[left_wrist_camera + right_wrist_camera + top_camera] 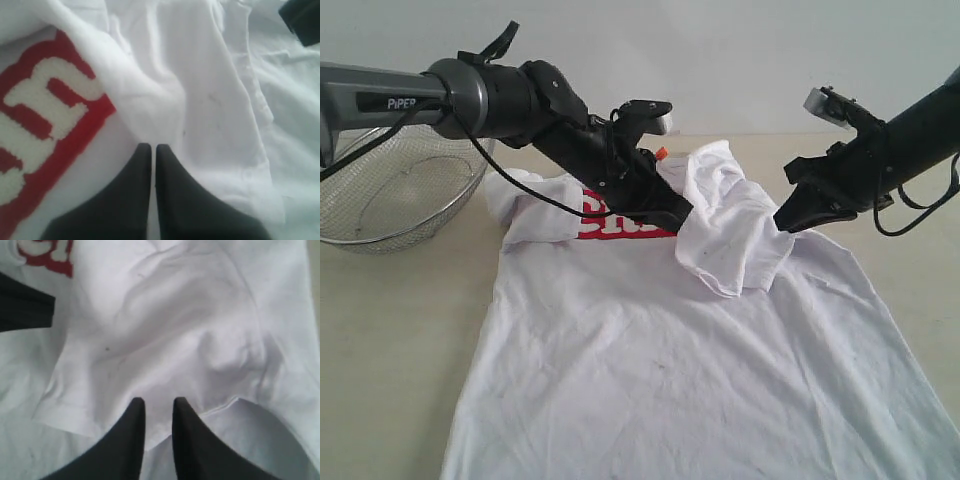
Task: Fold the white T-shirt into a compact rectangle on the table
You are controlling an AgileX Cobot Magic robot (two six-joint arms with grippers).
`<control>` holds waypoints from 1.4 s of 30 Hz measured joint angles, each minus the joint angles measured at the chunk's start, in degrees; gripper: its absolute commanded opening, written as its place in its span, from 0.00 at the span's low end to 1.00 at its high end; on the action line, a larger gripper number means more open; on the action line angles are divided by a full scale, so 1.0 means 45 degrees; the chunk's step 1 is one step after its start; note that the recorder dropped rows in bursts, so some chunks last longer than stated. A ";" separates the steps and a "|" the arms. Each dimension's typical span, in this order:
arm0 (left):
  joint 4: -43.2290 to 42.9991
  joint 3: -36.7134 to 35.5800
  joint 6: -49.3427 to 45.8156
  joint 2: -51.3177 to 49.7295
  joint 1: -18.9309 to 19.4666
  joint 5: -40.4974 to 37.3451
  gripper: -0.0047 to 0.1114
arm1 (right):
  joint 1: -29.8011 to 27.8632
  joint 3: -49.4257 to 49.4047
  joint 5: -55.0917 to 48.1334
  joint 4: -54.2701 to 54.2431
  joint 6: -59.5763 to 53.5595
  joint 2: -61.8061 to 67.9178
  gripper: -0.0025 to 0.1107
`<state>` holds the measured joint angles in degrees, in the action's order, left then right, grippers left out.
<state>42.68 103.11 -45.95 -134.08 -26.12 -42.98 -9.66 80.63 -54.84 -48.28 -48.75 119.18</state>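
white t-shirt (660, 360) lies chest-up on the counter (390, 330), one sleeve (735, 245) being folded inward; left fingers (131, 200) are held together, right fingers (125, 440) slightly apart at that sleeve, so a clean release is judged needed next.

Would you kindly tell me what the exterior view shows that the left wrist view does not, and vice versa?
Only the exterior view shows the silver wire-mesh basket, the pale beige wood-grain table and the small orange neck tag. Only the left wrist view makes clear that the left arm's black fingers are shut together. Both show the soft white T-shirt with red lettering and its folded-over sleeve.
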 measured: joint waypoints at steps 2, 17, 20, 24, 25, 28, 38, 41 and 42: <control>0.0000 0.0000 0.0000 0.0000 0.0000 0.0036 0.08 | 0.0000 0.0000 0.0512 0.0357 0.0563 0.0000 0.42; -0.0030 0.0030 0.0050 0.0000 0.0000 0.0512 0.08 | 0.0026 0.0000 0.1196 0.0854 0.2427 0.1257 0.39; -0.0053 0.0160 -0.0004 -0.0104 0.0000 0.0732 0.08 | 0.0112 0.0000 0.1196 0.0465 0.2427 0.1333 0.39; -0.0028 0.0613 -0.0033 -0.0612 0.0000 0.0891 0.08 | 0.0332 0.0000 0.1221 0.0203 0.2427 0.1387 0.39; -0.0028 0.0722 -0.0033 -0.0750 0.0000 0.0891 0.08 | 0.0389 0.0000 0.1242 0.0146 0.2399 0.1387 0.39; 0.0019 0.0924 -0.0033 -0.0989 0.0000 0.0891 0.08 | 0.0443 0.0000 0.1212 0.0054 0.2373 0.1387 0.39; 0.0111 0.1003 -0.0033 -0.0999 -0.0030 0.1056 0.08 | 0.0481 0.0000 0.1549 0.0238 0.2350 0.0981 0.39; 0.0197 0.1096 -0.0033 -0.1073 -0.0030 0.1175 0.08 | 0.0481 0.0000 0.1596 0.0238 0.2374 0.0985 0.37; 0.0197 0.1205 -0.0033 -0.1144 -0.0030 0.1175 0.08 | 0.0481 0.0000 0.1621 0.0238 0.2374 0.0985 0.34</control>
<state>43.57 108.53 -46.10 -139.22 -26.25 -37.69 -7.50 80.63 -47.54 -47.20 -38.07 123.61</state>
